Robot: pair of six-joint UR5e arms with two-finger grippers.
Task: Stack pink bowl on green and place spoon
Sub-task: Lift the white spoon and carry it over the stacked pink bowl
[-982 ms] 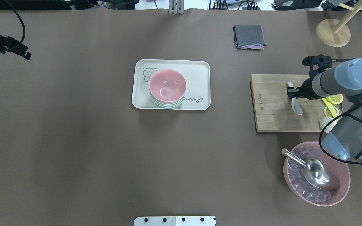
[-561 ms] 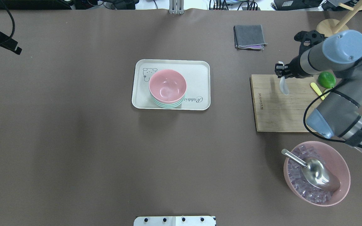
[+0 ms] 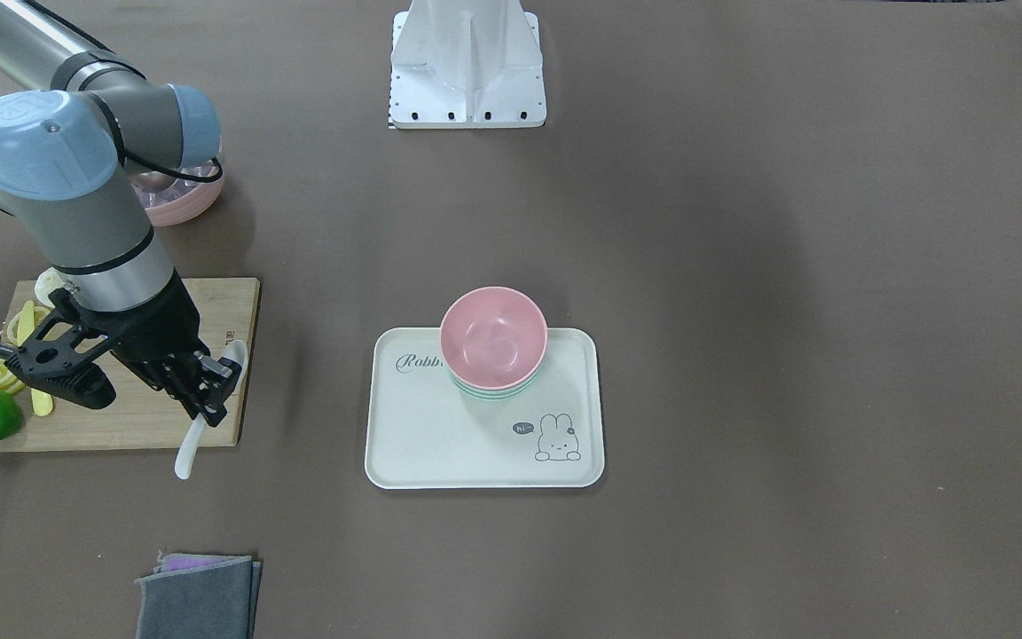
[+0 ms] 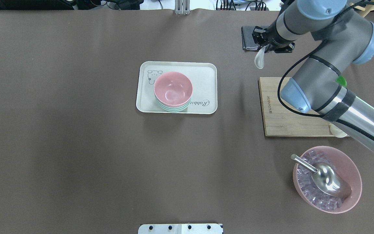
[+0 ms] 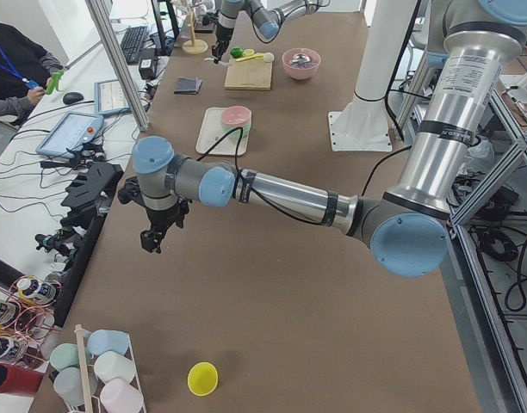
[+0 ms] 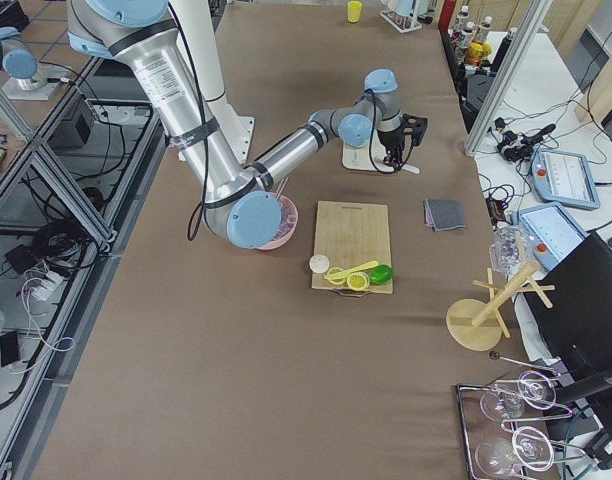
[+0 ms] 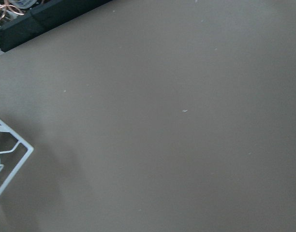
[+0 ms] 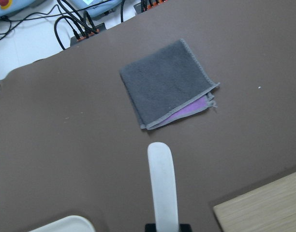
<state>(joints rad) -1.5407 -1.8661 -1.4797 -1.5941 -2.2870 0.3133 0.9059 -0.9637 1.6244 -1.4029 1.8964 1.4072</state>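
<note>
Brown table (image 4: 76,146): cream tray (image 4: 206,73) centre; wooden board (image 4: 279,120), ice bowl (image 4: 356,172) right; grey cloth (image 4: 248,37) far side.

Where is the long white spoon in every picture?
Exterior front-facing: the long white spoon is lower left, at the rectangular wooden cutting board's corner.
Overhead exterior: spoon upper right, just beyond the board.
Exterior left: far top, too small to see.
Exterior right: spoon upper middle, beyond the board.
Left wrist: not there.
Right wrist: spoon bottom middle.
Shared landmark: the board.
</note>
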